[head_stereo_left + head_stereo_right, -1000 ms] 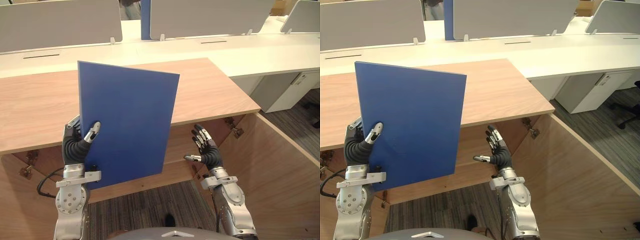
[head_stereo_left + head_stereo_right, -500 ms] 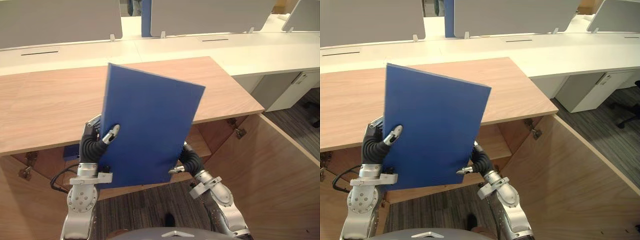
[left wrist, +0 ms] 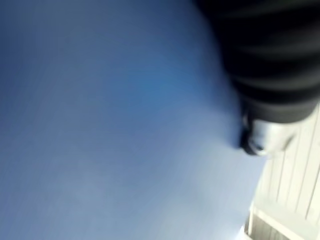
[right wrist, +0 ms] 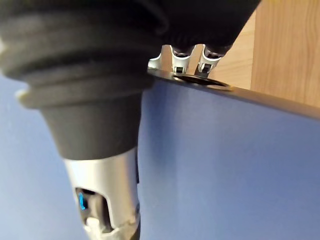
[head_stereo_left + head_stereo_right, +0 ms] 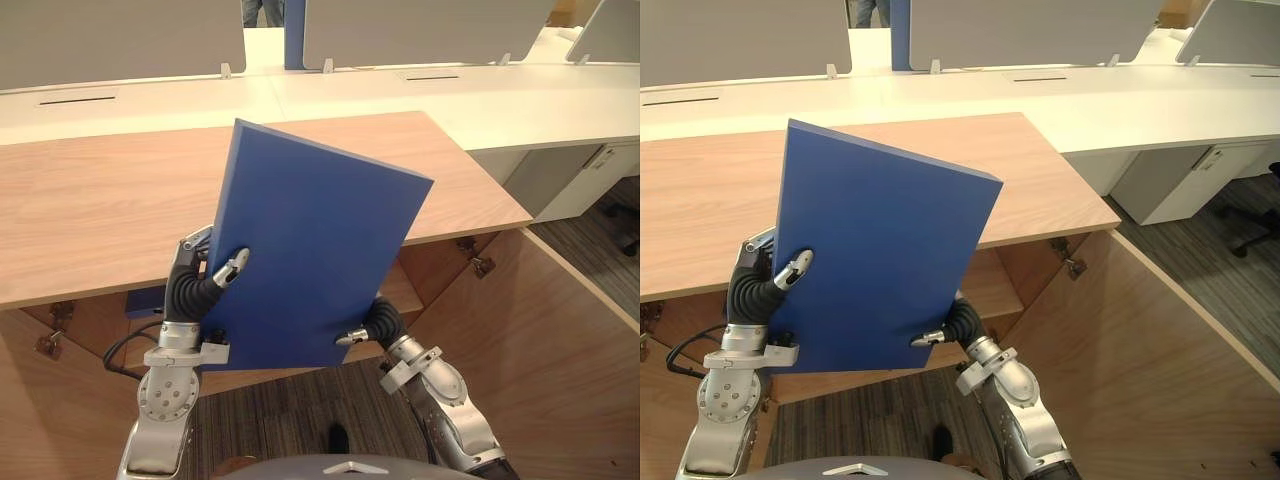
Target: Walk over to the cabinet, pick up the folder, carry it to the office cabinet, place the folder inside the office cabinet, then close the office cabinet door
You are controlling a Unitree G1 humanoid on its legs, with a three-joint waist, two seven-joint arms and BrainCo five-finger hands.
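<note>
Left hand pinches the folder upright + right hand is still open around its edge, thumbs in front, prob to steady it b4 it goes in the office cabinet.

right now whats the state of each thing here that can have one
folder: closed, held up tilted in front of the cabinet, not yet inside
left hand: shut on the folder, thumb on its front face
right hand: open around the folder at its lower edge
cabinet door: swung open
office cabinet: open
</note>
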